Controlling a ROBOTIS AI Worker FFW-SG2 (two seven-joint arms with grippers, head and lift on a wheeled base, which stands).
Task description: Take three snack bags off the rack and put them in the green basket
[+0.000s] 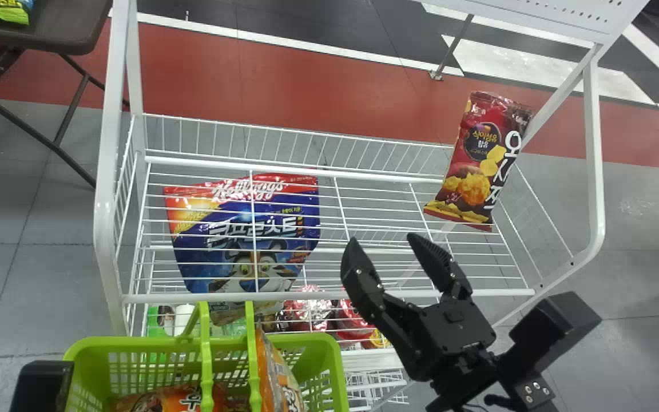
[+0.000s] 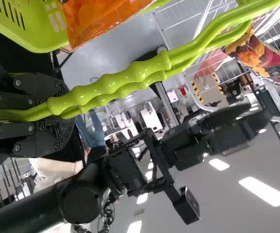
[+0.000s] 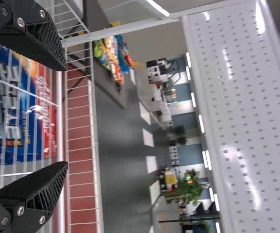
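Green basket [image 1: 123, 342] held orange snack bags [image 1: 281, 372] | my left end effector [image 2: 64, 109] clenched its handles [image 2: 140, 70] | my right end effector [image 1: 384, 240], spread and empty, hung over the rack [image 1: 106, 229] | red snack bag [image 1: 475, 163] leaned at its right end

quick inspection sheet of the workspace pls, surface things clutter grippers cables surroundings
surface: white wire rack
job's things: red snack bag leaning at the rack's right; blue bag behind the wires; orange bags in green basket
clutter: more packages lower in rack
grippers: left gripper shut on basket's handles; right gripper open, empty, over rack
cables: thin black one near right wrist
surroundings: dark table, red and grey floor
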